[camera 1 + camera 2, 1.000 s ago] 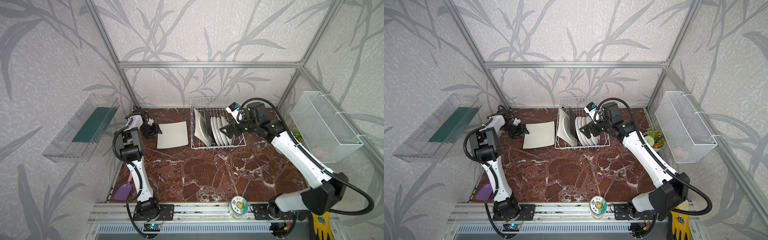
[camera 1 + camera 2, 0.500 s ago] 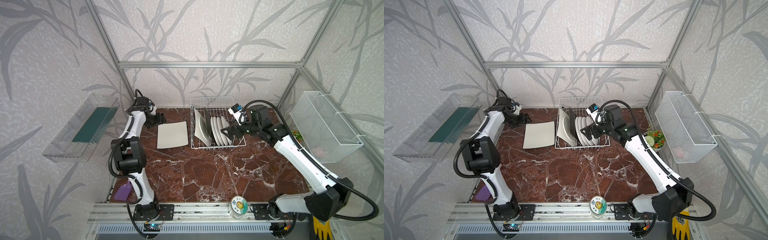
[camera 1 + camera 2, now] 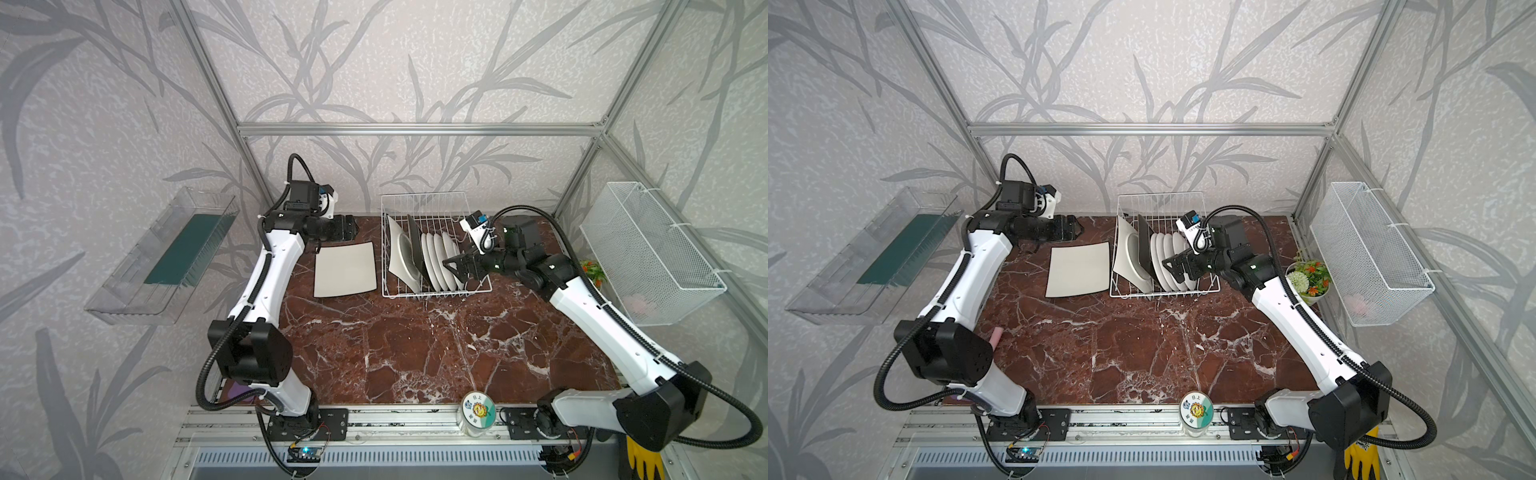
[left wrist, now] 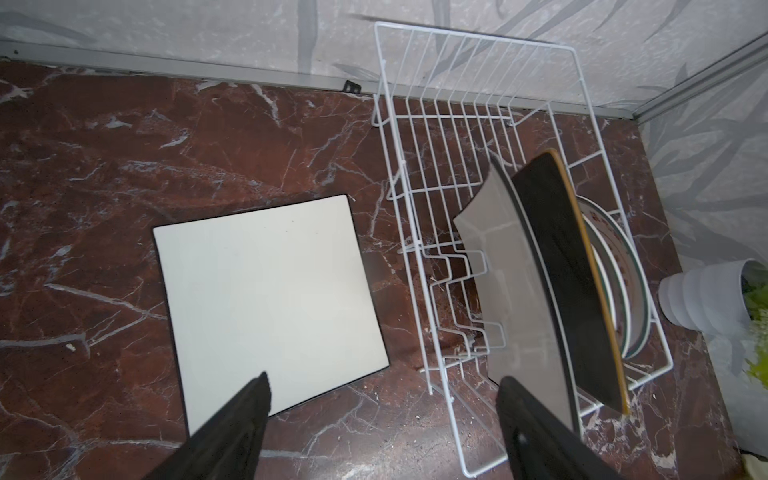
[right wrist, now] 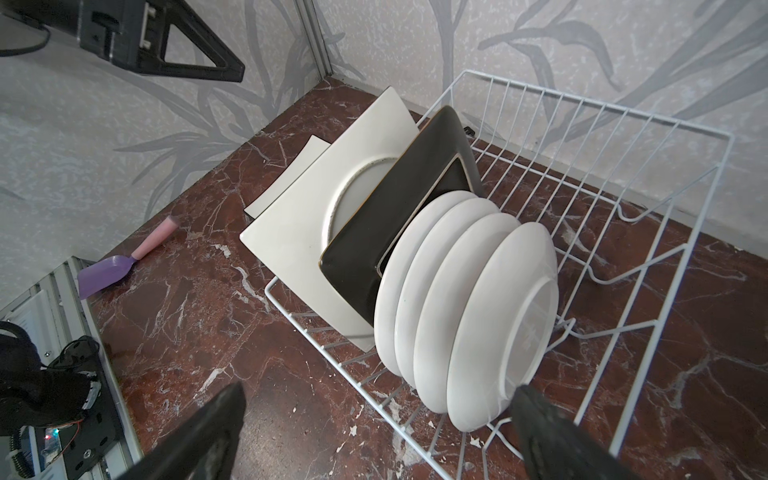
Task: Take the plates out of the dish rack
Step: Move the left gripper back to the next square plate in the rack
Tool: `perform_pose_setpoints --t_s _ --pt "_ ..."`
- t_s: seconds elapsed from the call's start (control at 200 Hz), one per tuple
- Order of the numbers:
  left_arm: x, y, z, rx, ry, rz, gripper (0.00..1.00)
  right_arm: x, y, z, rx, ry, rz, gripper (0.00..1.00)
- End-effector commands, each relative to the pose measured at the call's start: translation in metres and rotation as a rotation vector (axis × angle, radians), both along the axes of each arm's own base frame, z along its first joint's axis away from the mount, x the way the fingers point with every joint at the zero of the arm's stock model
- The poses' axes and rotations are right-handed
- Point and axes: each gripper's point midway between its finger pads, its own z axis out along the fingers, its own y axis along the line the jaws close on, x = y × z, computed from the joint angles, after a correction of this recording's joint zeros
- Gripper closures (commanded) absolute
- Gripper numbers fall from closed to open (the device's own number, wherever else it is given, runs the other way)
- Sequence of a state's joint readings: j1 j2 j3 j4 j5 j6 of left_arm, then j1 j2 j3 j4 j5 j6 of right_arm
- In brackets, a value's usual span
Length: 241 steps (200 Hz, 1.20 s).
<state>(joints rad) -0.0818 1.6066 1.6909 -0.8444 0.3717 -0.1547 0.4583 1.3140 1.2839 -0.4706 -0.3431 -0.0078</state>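
Note:
The white wire dish rack [image 3: 424,195] [image 3: 1158,195] [image 4: 478,37] [image 5: 582,104] stands at the back of the table. In it a cream square plate [image 3: 400,253] [image 5: 291,232] and a black square plate [image 3: 413,245] [image 5: 399,216] [image 4: 569,266] stand on edge, with several round white plates [image 3: 440,259] [image 5: 469,299] beside them. Another cream square plate [image 3: 345,269] [image 3: 1077,270] [image 4: 270,299] lies flat left of the rack. My left gripper [image 3: 353,227] [image 4: 382,382] hovers open above that plate's back edge, empty. My right gripper [image 3: 451,266] [image 5: 376,390] is open at the round plates' near end, gripping nothing.
A purple scoop [image 5: 108,274] lies at the table's left edge. A jar with a flower lid [image 3: 478,409] stands at the front rail. A flower pot [image 3: 1308,278] sits right of the rack. A white mesh basket [image 3: 648,253] hangs on the right wall, a clear tray [image 3: 166,257] on the left.
My left gripper has lifted away from the flat cream plate's left edge, swung back and toward the rack, and opened wider. My right gripper has stayed open by the round plates.

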Motion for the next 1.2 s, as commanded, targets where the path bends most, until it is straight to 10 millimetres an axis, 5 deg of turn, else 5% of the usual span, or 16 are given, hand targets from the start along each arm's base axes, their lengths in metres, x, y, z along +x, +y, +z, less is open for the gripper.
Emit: perform_pose_setpoints --t_s 0.0,0.16,0.39,1.04,1.199 --pt "-0.020 -0.016 0.004 -0.043 0.015 -0.003 0.12 -0.004 -0.002 0.001 0.011 -0.008 -0.014 0.01" --pt "-0.032 -0.046 0.010 -0.114 0.007 -0.062 0.13 -0.006 -0.001 -0.003 0.032 -0.011 -0.016 0.01" --pt "-0.020 -0.069 0.009 -0.139 0.011 -0.078 0.14 -0.007 0.001 -0.012 0.038 0.006 -0.008 0.01" --pt "0.000 -0.126 -0.045 -0.094 0.138 -0.137 0.35 -0.008 -0.002 -0.010 0.034 0.005 -0.022 0.01" --pt "0.007 -0.134 -0.060 -0.076 0.179 -0.138 0.50 -0.008 -0.004 -0.006 0.033 -0.003 -0.031 0.01"
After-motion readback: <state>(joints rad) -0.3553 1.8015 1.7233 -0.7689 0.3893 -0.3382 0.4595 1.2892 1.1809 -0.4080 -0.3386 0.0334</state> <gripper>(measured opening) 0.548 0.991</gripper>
